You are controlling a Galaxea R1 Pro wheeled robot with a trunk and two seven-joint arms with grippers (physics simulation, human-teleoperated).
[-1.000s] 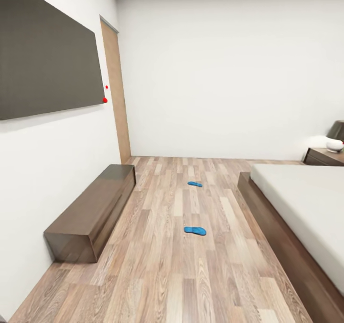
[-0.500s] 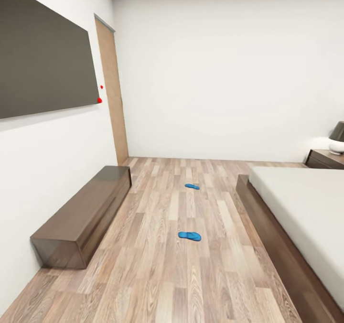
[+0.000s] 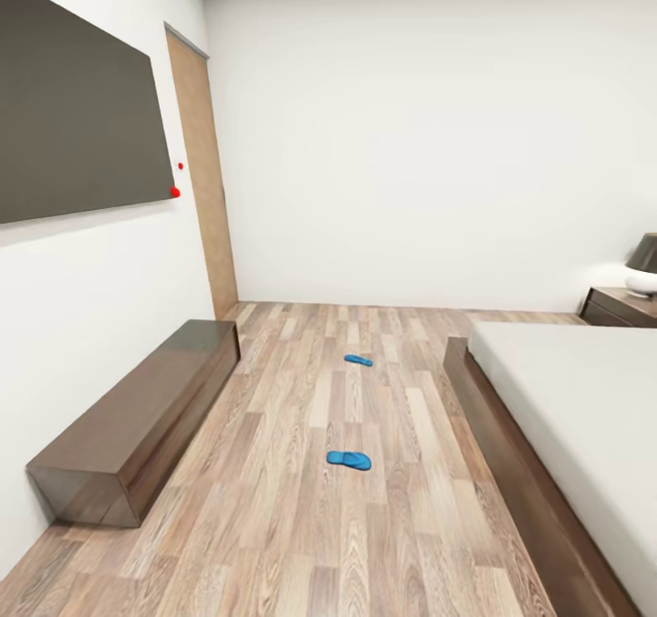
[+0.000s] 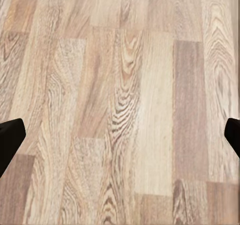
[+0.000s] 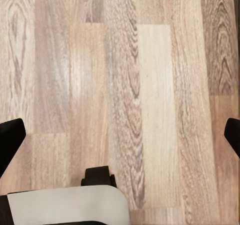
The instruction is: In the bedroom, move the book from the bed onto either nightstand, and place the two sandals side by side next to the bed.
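Everything in the head view has slid since a second ago: the bench point(image 3: 137, 425) sits lower and more to the left, the near sandal point(image 3: 349, 459) is lower, and the bed point(image 3: 584, 416) has crept in. That is the camera moving – the robot is rolling into the bedroom, and the things stay put.

Both sandals lie on the wood floor point(image 3: 274, 526), between the bench and the bed. The near one is well apart from the far sandal point(image 3: 358, 360), which lies closer to the back wall. Neither is beside the bed yet. I cannot see the book; the part of the mattress in view is bare. A nightstand point(image 3: 620, 307) stands past the bed's far corner, with a lamp point(image 3: 644, 266) on top.

What could go wrong? I think the robot could drive over the near sandal, since it lies right in its path. It could also bump the bed's dark frame if it turns too close.

The head view shows part of the room. The wrist views show planks from close up. In the left wrist view, the left gripper point(image 4: 120, 135) shows two dark tips at the far edges – its jaws are wide open and hold nothing. The right gripper point(image 5: 120, 135) looks the same, wide open and empty. The right wrist view also shows a white part of the robot point(image 5: 65, 205) low down.
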